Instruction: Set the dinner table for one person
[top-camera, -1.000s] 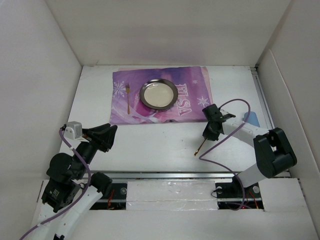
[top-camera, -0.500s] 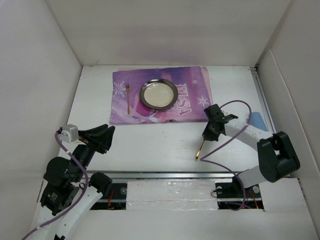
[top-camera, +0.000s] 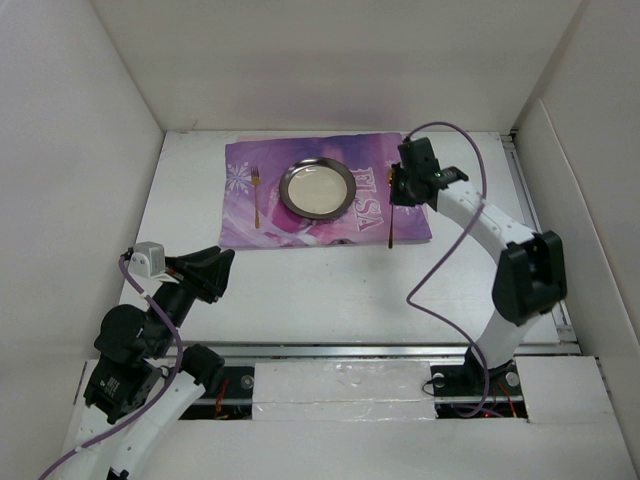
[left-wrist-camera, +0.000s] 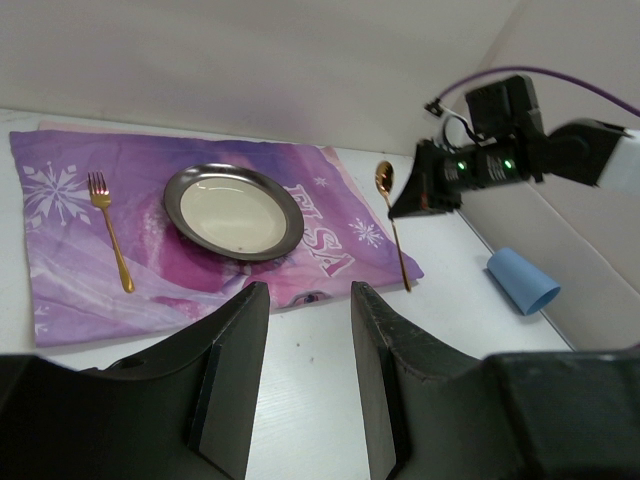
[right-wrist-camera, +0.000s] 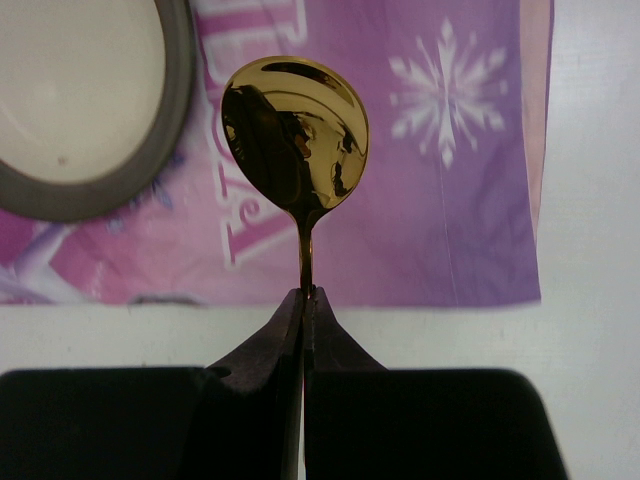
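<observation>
The white dinner table (top-camera: 320, 290) carries a purple printed mat (top-camera: 330, 225) at the back. On the mat lie a round metal plate (top-camera: 317, 189) and, left of it, a gold fork (top-camera: 256, 195). My right gripper (top-camera: 400, 187) is shut on a gold spoon (right-wrist-camera: 296, 135) at its neck and holds it over the mat's right part, right of the plate, with the handle (top-camera: 390, 225) pointing toward the mat's front edge. My left gripper (left-wrist-camera: 305, 295) is open and empty above bare table in front of the mat, at the near left.
A light blue cup (left-wrist-camera: 523, 281) lies on its side on the table, right of the mat. White walls enclose the table on the left, back and right. The right arm's purple cable (top-camera: 440, 270) loops over the table's right half.
My right gripper has carried the spoon from the table's front right, back and up, to above the mat's right part beside the plate. The left arm has barely shifted.
</observation>
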